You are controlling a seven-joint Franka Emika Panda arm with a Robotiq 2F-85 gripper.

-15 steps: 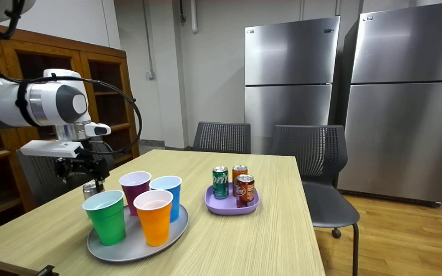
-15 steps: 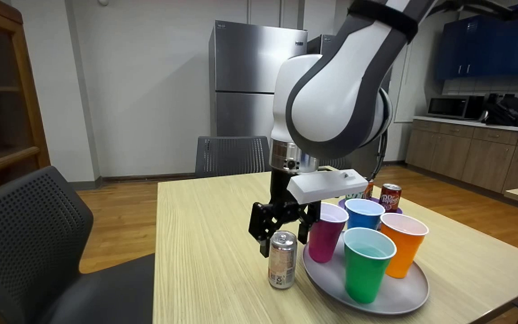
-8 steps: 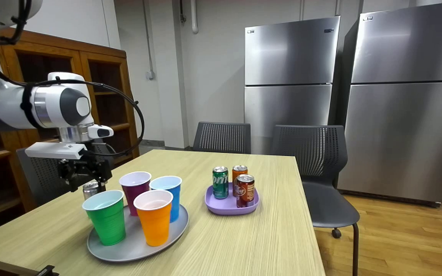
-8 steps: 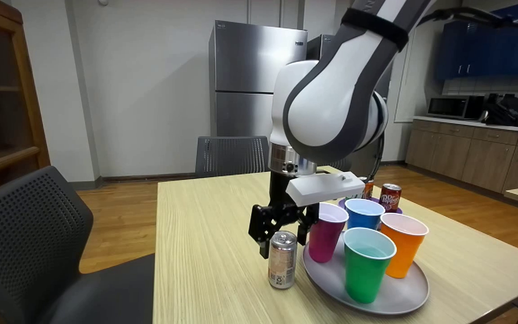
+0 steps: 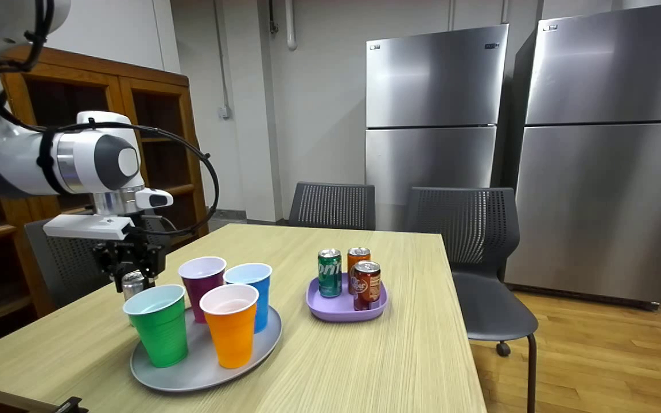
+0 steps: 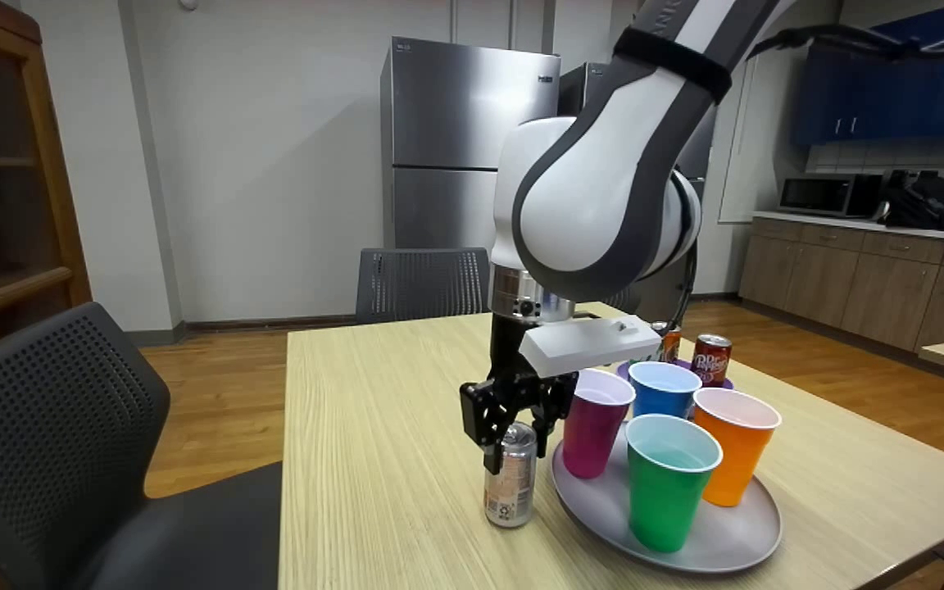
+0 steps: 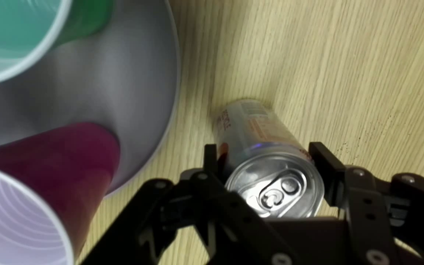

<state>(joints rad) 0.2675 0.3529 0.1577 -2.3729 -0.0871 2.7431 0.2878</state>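
Note:
My gripper (image 6: 517,457) is closed around the upper part of a silver can (image 6: 510,496), one finger on each side. In the wrist view, the fingers (image 7: 262,147) press against the can's sides just below its lid (image 7: 274,187). The can stands on the table, slightly tilted, and no lift shows. In an exterior view, the green cup (image 5: 161,332) partly hides the can (image 5: 132,282). Beside the can is a grey plate (image 6: 734,549) bearing the green cup, a maroon cup (image 6: 591,434), a blue cup (image 6: 660,401) and an orange cup (image 6: 736,451). The maroon cup is closest to the gripper.
A purple tray (image 5: 339,314) on the table (image 5: 399,355) holds a green Sprite can (image 5: 329,275), an orange can (image 5: 358,253) and a Dr Pepper can (image 5: 366,287). Dark chairs (image 6: 54,410) stand around the table. A wooden cabinet (image 5: 158,149) and refrigerators (image 5: 434,86) stand behind.
The gripper has moved slightly lower over the can. Its fingers have closed from wide apart onto the can, which now leans a little. The cups, plate and tray have not moved.

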